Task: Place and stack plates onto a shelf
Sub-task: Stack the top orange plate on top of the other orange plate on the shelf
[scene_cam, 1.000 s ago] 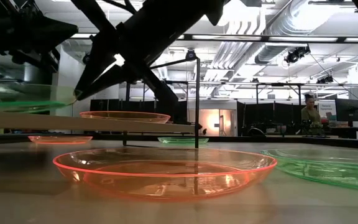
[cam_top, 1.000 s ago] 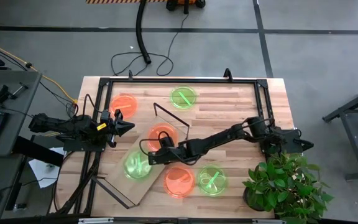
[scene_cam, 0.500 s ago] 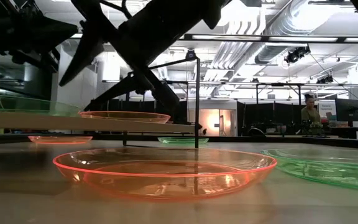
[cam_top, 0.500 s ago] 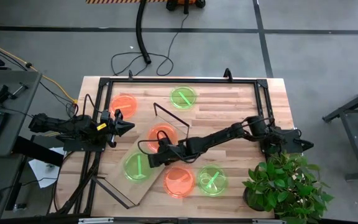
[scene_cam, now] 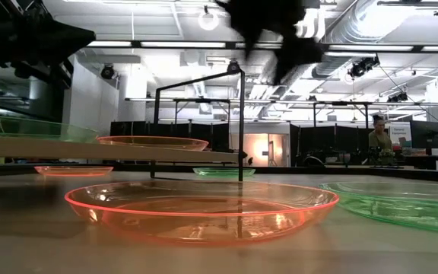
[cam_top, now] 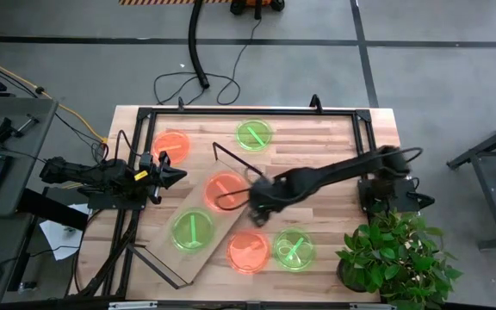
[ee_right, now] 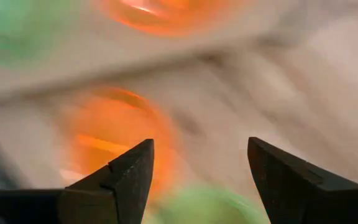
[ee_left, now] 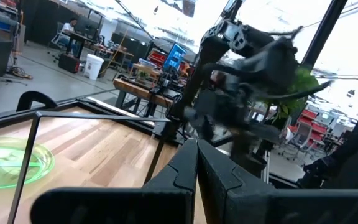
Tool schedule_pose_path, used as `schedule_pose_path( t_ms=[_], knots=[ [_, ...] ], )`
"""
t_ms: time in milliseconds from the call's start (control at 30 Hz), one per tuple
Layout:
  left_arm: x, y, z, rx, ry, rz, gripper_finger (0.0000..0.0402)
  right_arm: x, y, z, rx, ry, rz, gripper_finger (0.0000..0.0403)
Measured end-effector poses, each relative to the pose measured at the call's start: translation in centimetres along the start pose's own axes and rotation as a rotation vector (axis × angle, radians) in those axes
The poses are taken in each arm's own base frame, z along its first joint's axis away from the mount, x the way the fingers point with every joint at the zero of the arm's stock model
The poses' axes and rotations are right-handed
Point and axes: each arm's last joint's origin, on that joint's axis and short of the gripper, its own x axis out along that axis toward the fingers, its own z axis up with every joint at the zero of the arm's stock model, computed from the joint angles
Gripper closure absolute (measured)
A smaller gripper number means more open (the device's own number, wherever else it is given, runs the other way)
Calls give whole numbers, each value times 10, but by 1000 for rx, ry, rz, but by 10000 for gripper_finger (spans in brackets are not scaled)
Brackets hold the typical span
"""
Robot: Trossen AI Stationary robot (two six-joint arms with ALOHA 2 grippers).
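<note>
**Two plates on the shelf, four left on the tabletop**

In the high view, the shelf point(cam_top: 198, 226) is seen lying aslant near the tabletop's left front corner. A green plate point(cam_top: 191, 229) and an orange plate point(cam_top: 227, 189) rest on it, close together. An orange plate point(cam_top: 248, 251) and a green plate point(cam_top: 294, 248) lie side by side by the front edge; another orange plate point(cam_top: 172, 144) and green plate point(cam_top: 254, 134) lie toward the far edge. The right gripper point(cam_top: 257, 201) is held just beside the shelf's orange plate, empty. The left gripper point(cam_top: 172, 176) waits at the left edge.

In the low view, the plates are shown to be shallow, thin and translucent. They are judged light, fairly stiff and slippery; the raised rim is the place to be pinched. The right arm is only a dark blur overhead.

In the left wrist view, the fingers point(ee_left: 185, 168) are pressed together, holding nothing.

In the right wrist view, the fingers point(ee_right: 129, 171) are spread wide with nothing between them. Everything beyond them is smeared, but the plates below can be told apart by colour.
</note>
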Motion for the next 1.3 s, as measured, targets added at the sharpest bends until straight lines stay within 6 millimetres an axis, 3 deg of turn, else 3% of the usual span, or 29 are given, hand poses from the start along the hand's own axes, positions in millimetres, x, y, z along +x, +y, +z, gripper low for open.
schedule_pose_path(
  t_ms=[100, 233, 333, 533, 667, 767, 867, 1000, 1167, 1300],
  knots=[
    [0, 0, 0, 0, -1, 0, 398, -13, -39, -24, 11, 46, -87, 162],
    [0, 0, 0, 0, -2, 0, 398, -24, -96, -61, 86, 14, -27, 162],
    [0, 0, 0, 0, -2, 0, 398, -26, -133, -84, 149, -83, 78, 162],
    [0, 0, 0, -1, -5, 0, 398, -21, -176, -101, 249, -405, 396, 162],
    [0, -1, 3, -28, -30, 1, 398, -21, -190, -105, 313, -525, 576, 162],
    [-1, -4, 13, -187, -128, -39, 398, -25, -193, -106, 321, -567, 627, 162],
    [-4, -4, 28, -417, -311, -21, 398, -28, -193, -105, 341, -612, 621, 162],
    [-11, -2, 45, -556, -551, 113, 398, -30, -193, -103, 363, -675, 611, 162],
    [-3, -10, 68, -548, -523, 200, 391, -31, -194, -101, 449, -729, 592, 162],
    [9, -19, 92, -451, -376, 338, 364, -31, -195, -100, 492, -745, 598, 162]
  ],
)
